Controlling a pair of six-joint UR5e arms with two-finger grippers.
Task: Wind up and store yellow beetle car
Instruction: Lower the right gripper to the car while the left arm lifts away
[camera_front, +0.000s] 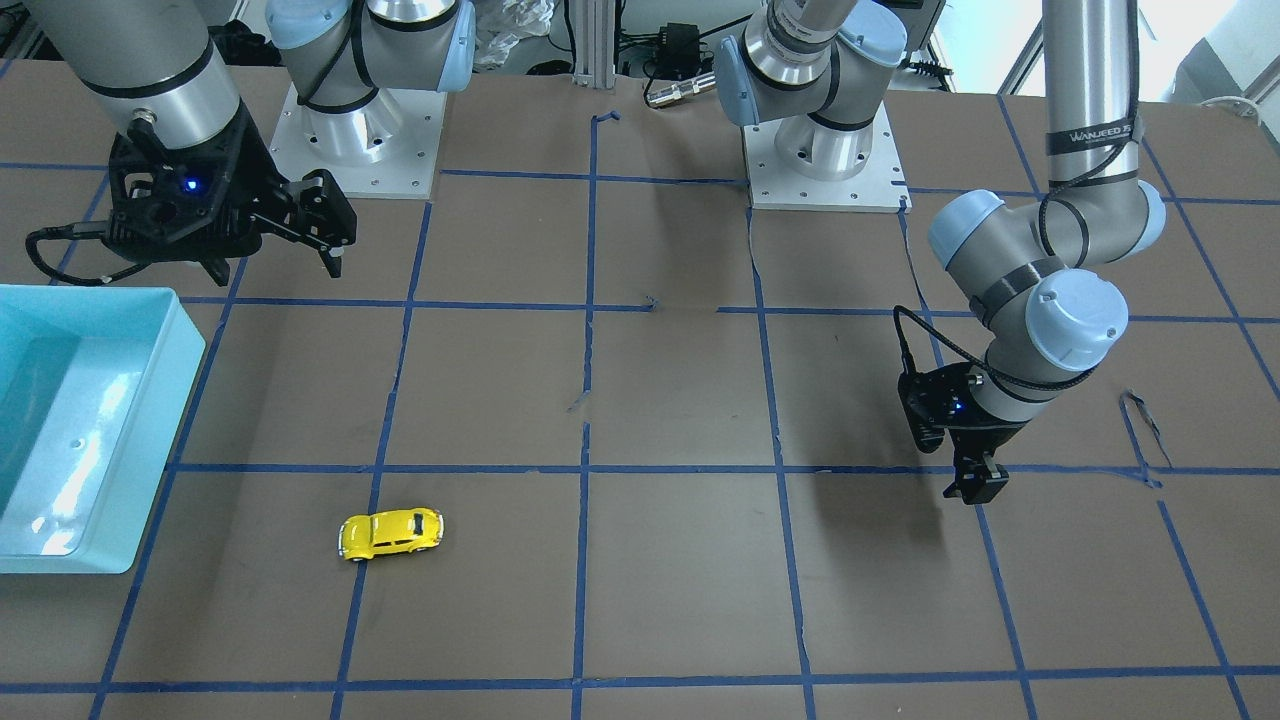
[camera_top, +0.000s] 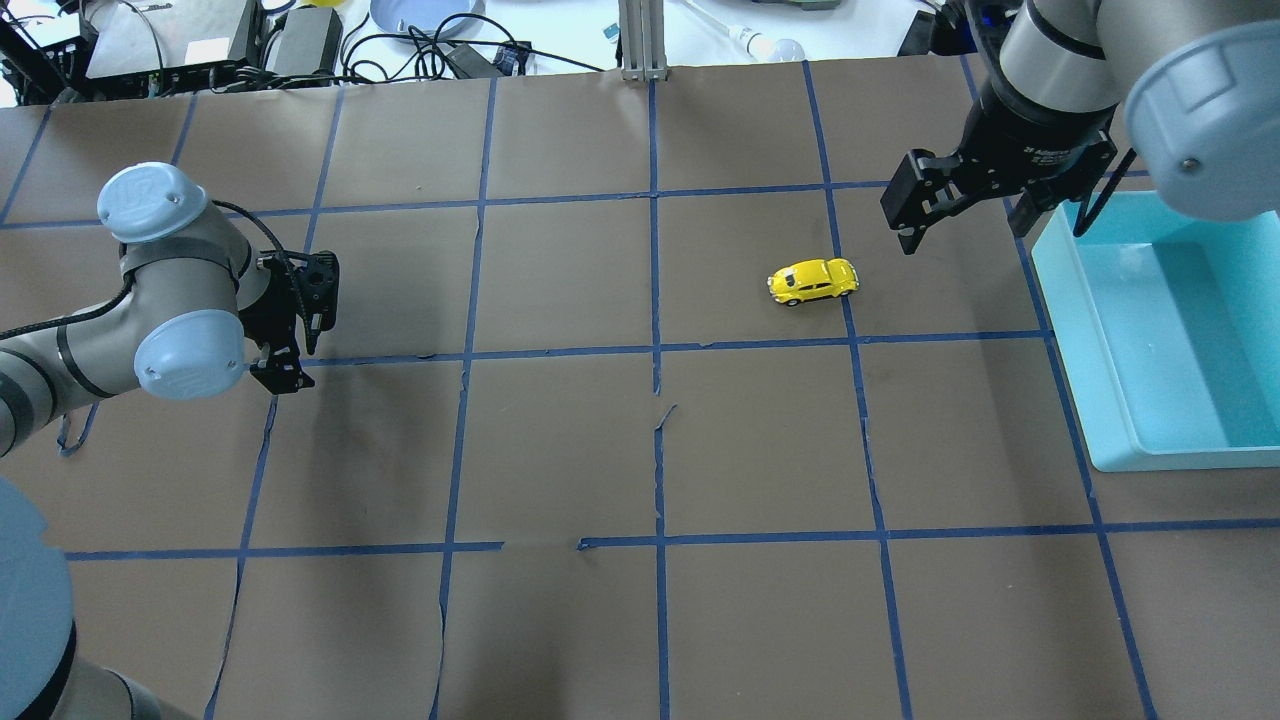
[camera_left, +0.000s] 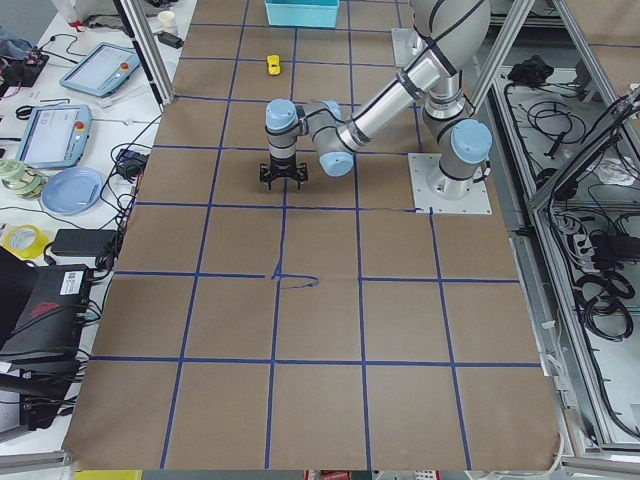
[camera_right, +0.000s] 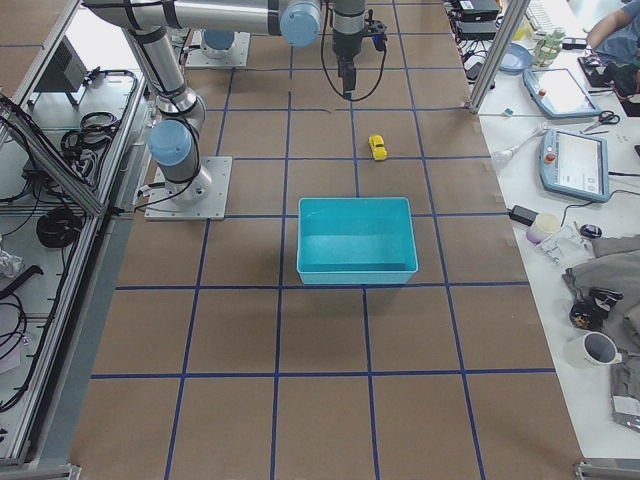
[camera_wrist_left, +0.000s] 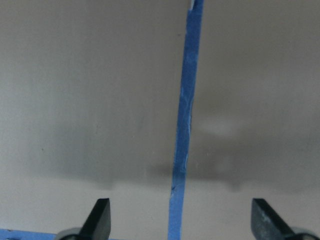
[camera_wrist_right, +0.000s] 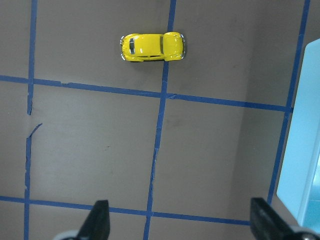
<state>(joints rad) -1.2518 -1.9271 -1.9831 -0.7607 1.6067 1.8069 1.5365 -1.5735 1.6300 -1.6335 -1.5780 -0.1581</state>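
The yellow beetle car (camera_front: 390, 533) stands on its wheels on the brown table, alone and untouched. It also shows in the overhead view (camera_top: 813, 281), the right wrist view (camera_wrist_right: 152, 46) and both side views (camera_left: 273, 64) (camera_right: 377, 147). My right gripper (camera_top: 962, 225) is open and empty. It hangs well above the table between the car and the light blue bin (camera_top: 1060, 290), its fingertips (camera_wrist_right: 100, 220) wide apart. My left gripper (camera_top: 300, 335) is open and empty, low over a blue tape line (camera_wrist_left: 182, 150), far from the car.
The light blue bin (camera_front: 150, 420) sits well in from the table's edges on my right side and looks empty inside. Blue tape lines grid the brown table. The two arm bases (camera_front: 355, 140) (camera_front: 825, 160) stand at the robot side. Cables and devices lie beyond the far edge (camera_top: 300, 40).
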